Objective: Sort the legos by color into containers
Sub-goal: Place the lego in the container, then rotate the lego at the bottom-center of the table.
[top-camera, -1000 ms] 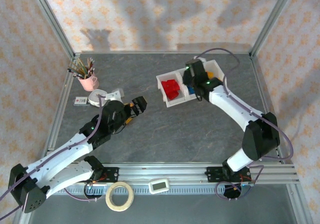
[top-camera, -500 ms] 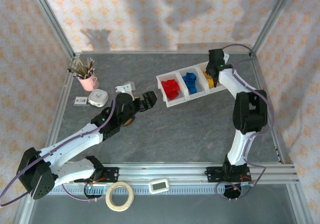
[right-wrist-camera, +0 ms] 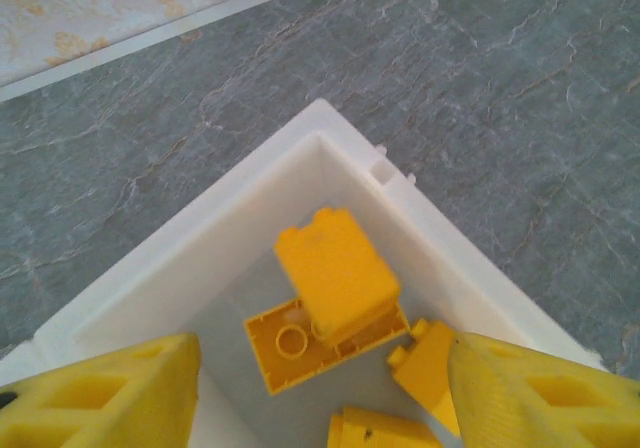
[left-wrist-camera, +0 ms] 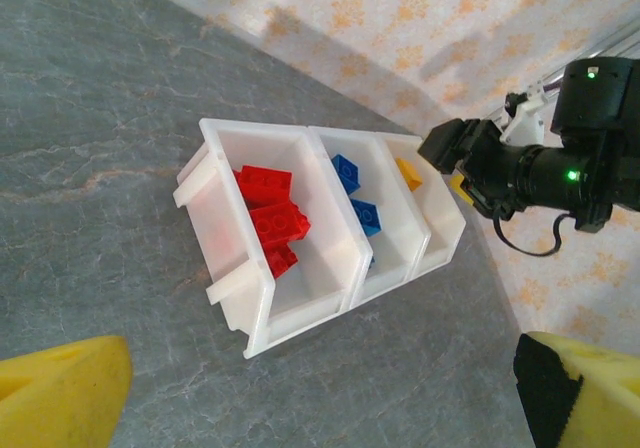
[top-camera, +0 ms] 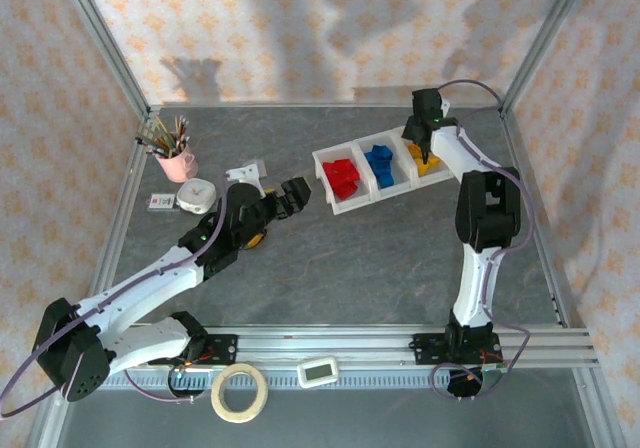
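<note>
Top view: the left gripper (top-camera: 296, 192) points at the row of three joined white bins (top-camera: 345, 205), which sits just ahead of its jaws. The right gripper (top-camera: 424, 150) hangs over the end bin farthest from the left gripper.

Left wrist: the jaws are spread wide with nothing between them. Ahead of them, red bricks (left-wrist-camera: 270, 216), blue bricks (left-wrist-camera: 356, 200) and yellow bricks (left-wrist-camera: 408, 173) each lie in a separate bin.

Right wrist: the jaws stand apart and empty. The yellow bricks (right-wrist-camera: 335, 273) lie directly beneath them, inside the bin (right-wrist-camera: 240, 203).

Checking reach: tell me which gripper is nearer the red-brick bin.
Left. The left gripper sits just beside the red-brick bin; the right gripper hangs over the yellow-brick bin.
</note>
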{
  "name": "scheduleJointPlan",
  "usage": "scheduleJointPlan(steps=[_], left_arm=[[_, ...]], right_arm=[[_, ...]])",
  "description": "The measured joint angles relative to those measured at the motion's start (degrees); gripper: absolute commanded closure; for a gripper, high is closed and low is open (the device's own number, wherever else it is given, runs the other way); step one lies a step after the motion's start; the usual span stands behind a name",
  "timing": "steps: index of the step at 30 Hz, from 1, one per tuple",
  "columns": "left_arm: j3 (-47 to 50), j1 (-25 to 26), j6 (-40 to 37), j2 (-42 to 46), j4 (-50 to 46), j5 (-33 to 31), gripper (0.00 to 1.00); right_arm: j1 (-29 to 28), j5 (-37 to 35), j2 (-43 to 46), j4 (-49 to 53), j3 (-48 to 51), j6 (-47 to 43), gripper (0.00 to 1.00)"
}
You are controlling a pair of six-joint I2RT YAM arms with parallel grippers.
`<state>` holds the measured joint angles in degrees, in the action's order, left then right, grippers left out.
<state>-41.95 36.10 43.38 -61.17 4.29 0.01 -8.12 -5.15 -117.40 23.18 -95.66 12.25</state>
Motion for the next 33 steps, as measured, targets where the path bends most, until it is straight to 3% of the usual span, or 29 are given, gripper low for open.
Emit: scheduleJointPlan(steps=[6, 14, 25, 33], left_arm=[[0.1, -1.1, 0.0, 4.3, -1.4, -0.5, 0.01], [2.3, -2.0, 0.0, 13.8, -8.5, -3.4, 0.01], [3.6, -2.4, 0.7, 25.7, -22.8, -9.2, 0.01], [3.6, -2.5, 2.4, 31.3, -30.4, -12.7, 0.01]], right_arm=[[-5.1, 2.3, 12.2, -0.3, 10.1, 1.1, 0.27], [-22.2, 4.2, 23.1, -2.3, 20.0, 2.4, 0.24], [-43.3, 6.6, 19.5, -5.3, 22.4, 6.1, 0.18], [-49.8, 6.9, 6.6, -6.9, 15.0, 12.0, 0.15]])
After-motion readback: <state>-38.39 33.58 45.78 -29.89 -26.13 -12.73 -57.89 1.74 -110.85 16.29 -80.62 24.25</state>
